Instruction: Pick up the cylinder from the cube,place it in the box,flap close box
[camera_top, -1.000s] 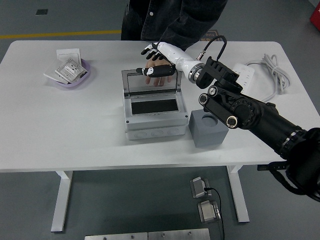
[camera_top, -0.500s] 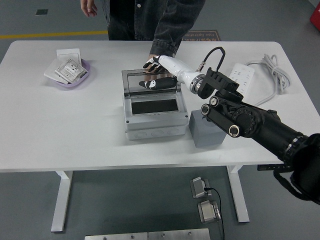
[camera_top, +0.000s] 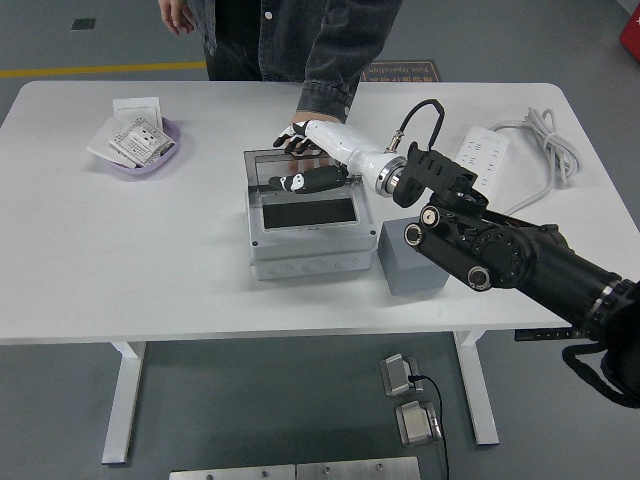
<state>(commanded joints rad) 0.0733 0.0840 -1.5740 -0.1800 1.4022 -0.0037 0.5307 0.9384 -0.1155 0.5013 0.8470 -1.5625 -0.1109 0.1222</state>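
Note:
The grey box (camera_top: 305, 245) stands mid-table with its clear lid (camera_top: 262, 170) raised and tilted toward me; its inside looks dark, and I cannot see the cylinder. My right hand (camera_top: 298, 160) reaches in from the right to the lid. Its fingers (camera_top: 289, 139) are spread behind the lid and its thumb (camera_top: 303, 183) is in front of it, holding nothing. The grey cube (camera_top: 410, 262) sits right of the box, its top partly hidden by my forearm. A person's hand (camera_top: 318, 152) is just behind my hand, mostly hidden.
A purple bowl (camera_top: 128, 163) of packets sits at the far left. A white power strip (camera_top: 484, 152) and its cable (camera_top: 545, 135) lie at the far right. The person (camera_top: 300, 40) stands at the far side.
My right hand has moved down and toward me along the lid, and the lid has tilted forward. The person has shifted left and still reaches in to the lid.

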